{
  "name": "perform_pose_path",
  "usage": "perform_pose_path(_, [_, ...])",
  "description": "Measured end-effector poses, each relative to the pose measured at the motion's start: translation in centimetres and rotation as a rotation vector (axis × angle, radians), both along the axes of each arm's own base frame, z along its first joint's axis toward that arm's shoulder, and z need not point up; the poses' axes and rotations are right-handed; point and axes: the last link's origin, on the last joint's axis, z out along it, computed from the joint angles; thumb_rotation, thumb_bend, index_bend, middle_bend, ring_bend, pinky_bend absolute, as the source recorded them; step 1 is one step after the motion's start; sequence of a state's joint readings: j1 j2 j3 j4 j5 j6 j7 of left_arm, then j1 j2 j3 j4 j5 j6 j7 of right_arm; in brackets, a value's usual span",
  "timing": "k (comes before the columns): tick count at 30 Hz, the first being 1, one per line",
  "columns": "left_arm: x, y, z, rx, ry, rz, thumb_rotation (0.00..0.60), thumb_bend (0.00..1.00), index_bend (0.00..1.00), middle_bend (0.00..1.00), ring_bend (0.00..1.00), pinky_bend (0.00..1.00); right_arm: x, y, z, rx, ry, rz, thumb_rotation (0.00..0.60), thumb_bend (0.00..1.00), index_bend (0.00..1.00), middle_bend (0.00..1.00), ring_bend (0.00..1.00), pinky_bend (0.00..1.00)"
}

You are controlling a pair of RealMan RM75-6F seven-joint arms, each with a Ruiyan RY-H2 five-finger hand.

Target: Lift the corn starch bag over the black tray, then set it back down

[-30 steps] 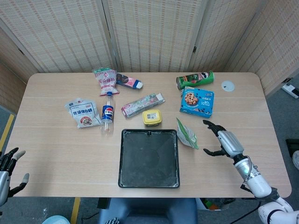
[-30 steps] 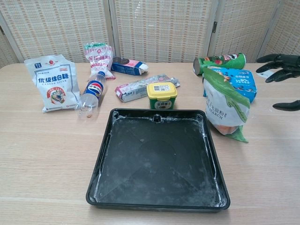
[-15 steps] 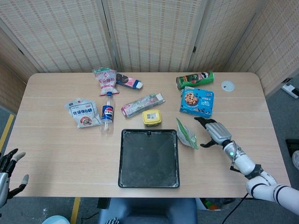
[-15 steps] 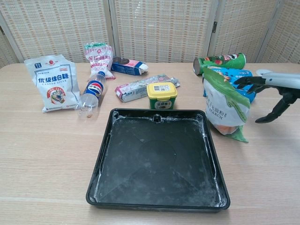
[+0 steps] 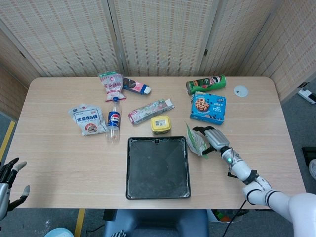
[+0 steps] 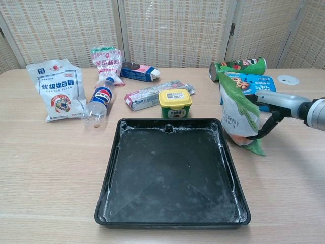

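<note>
The corn starch bag [image 5: 195,140] [image 6: 236,119], green and white, stands on the table just right of the black tray [image 5: 158,168] [image 6: 170,173]. My right hand [image 5: 212,138] [image 6: 266,104] has come in from the right. Its fingers lie over the bag's upper right edge and the thumb curls round the lower right side, so it grips the bag. The bag's base still touches the tabletop. The tray holds nothing and shows white powder smears. My left hand [image 5: 10,185] hangs off the table's near left corner with fingers apart, holding nothing.
A yellow tub [image 5: 160,125] [image 6: 175,103] sits at the tray's far edge. Behind the bag lie a blue cookie box [image 5: 208,106] and a green chips can [image 5: 206,84]. A cola bottle [image 5: 114,120], a white sugar bag [image 5: 87,119] and several packets lie far left.
My right hand moved left across the table from well right of the bag until its fingers and thumb closed round the bag's right side. The bag now looks narrower and squeezed.
</note>
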State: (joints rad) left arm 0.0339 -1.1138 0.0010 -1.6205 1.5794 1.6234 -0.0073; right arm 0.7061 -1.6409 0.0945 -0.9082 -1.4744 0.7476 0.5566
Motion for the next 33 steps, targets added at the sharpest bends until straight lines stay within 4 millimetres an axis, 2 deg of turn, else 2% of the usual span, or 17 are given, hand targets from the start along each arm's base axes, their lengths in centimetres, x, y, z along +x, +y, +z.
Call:
perform_pose_path(7, [-0.3,-0.1,-0.1,-0.002,-0.003,0.010,0.600,0.44,0.20,0.13,0.16,0.02,-0.5,1.2,-0.6,0.008,-0.076,-0.053,0.600,0.21,0.33,0.32,0.24,0.10])
perform_pose_path(13, [-0.5,-0.1,-0.2,-0.003,-0.006,0.011,0.600,0.44,0.20,0.13,0.16,0.02,-1.0,2.9,-0.5,-0.019,-0.229,-0.190,0.600,0.21,0.33,0.34,0.26,0.15])
perform_pose_path(17, [-0.4,0.1,-0.2,-0.003,-0.006,0.006,0.600,0.44,0.20,0.13,0.16,0.02,-0.6,4.6,-0.4,-0.025,-0.354,-0.289,0.600,0.21,0.33,0.33,0.26,0.18])
perform_pose_path(23, [-0.3,0.2,-0.3,-0.006,-0.007,0.003,0.600,0.44,0.20,0.13,0.16,0.02,-0.2,7.2,0.4,-0.011,-0.439,-0.349,0.600,0.21,0.28,0.31,0.25,0.18])
perform_pose_path(27, [-0.3,0.2,-0.3,-0.006,-0.007,0.003,0.600,0.44,0.20,0.13,0.16,0.02,-0.6,7.2,1.2,-0.055,-0.394,-0.304,0.600,0.21,0.23,0.27,0.22,0.16])
perform_pose_path(33, [-0.1,0.3,-0.5,-0.011,-0.006,-0.005,0.600,0.44,0.21,0.13,0.16,0.02,-1.2,6.8,1.7,-0.091,-0.231,-0.219,0.600,0.21,0.06,0.13,0.11,0.06])
